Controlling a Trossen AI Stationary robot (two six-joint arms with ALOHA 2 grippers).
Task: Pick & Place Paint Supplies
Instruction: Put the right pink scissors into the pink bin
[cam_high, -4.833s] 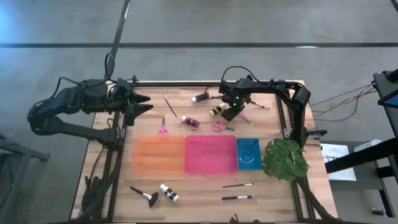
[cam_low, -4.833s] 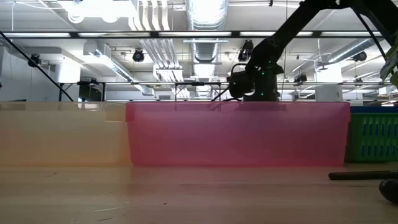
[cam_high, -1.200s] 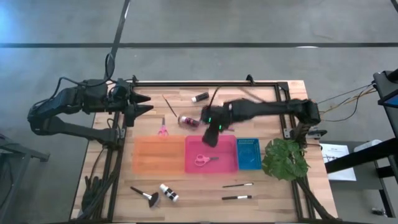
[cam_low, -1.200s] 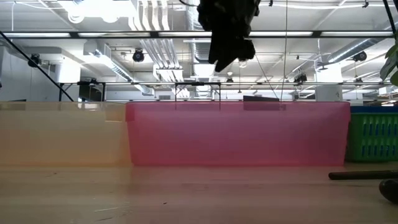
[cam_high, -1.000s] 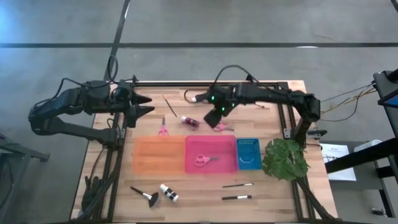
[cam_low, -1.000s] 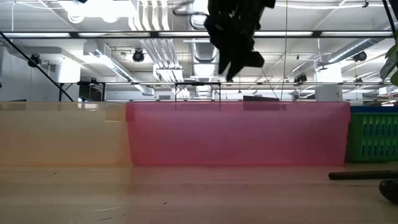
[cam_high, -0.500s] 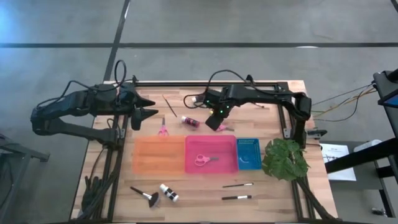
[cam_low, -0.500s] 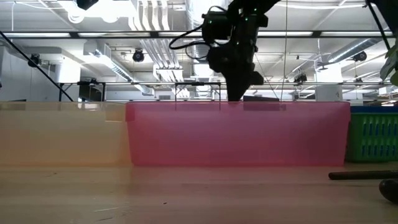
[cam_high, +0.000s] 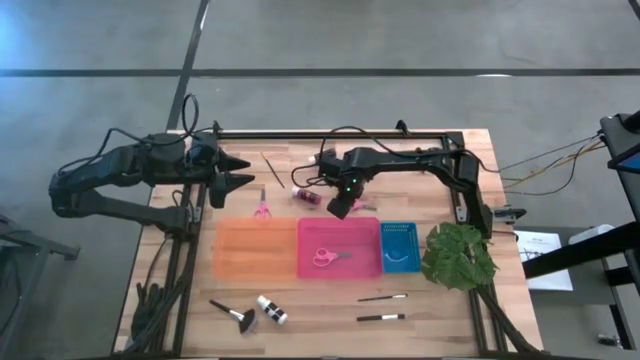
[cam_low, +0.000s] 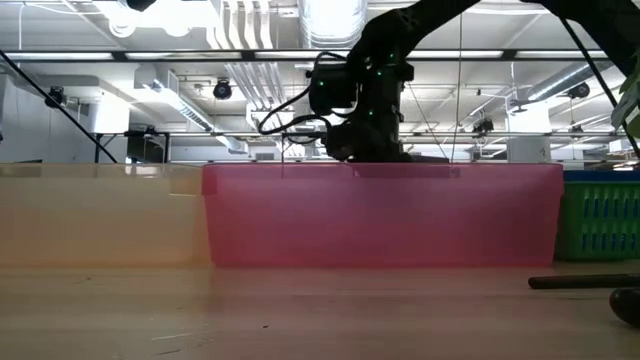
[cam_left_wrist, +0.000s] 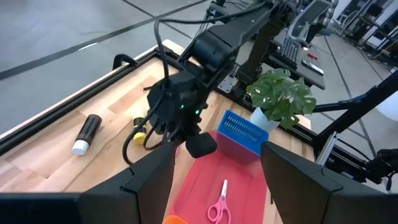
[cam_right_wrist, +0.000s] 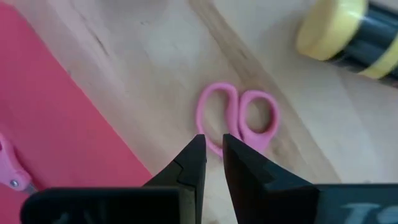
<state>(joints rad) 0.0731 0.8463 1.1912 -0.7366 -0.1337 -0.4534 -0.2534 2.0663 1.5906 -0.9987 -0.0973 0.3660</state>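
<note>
My right gripper (cam_right_wrist: 213, 144) is low over the table just beyond the pink tray's far rim, fingers pointing down and only narrowly open. Its tips straddle the handle end of a pair of pink scissors (cam_right_wrist: 239, 121) lying flat on the wood. A second pair (cam_high: 325, 256) lies in the pink tray, a third (cam_high: 261, 206) on the table. A pink bottle (cam_high: 305, 195), a yellow-capped bottle (cam_right_wrist: 329, 31), a black bottle (cam_high: 322, 157) and a thin brush (cam_high: 272, 168) lie near the far edge. My left gripper (cam_high: 240, 170) hovers open at the far left. My right gripper comes at the pink scissors' handle loops (cam_right_wrist: 217, 127) from above, pointing down, one fingertip on each side of where the loops join. The scissors lie flat on the table. I cannot tell whether the fingertips touch them.
Orange tray (cam_high: 256, 250), pink tray (cam_high: 362, 268) and blue tray (cam_high: 400, 247) stand side by side mid-table. A leafy plant (cam_high: 458, 255) is at the right. A brush (cam_high: 232, 315), a white bottle (cam_high: 271, 309) and two brushes (cam_high: 383, 297) lie near the near edge.
My right gripper has drawn back from over the pink tray toward the far edge, then come down behind the tray's far rim over the scissors on the table. My left gripper has barely moved. The scissors in the pink tray have moved there from the table.
</note>
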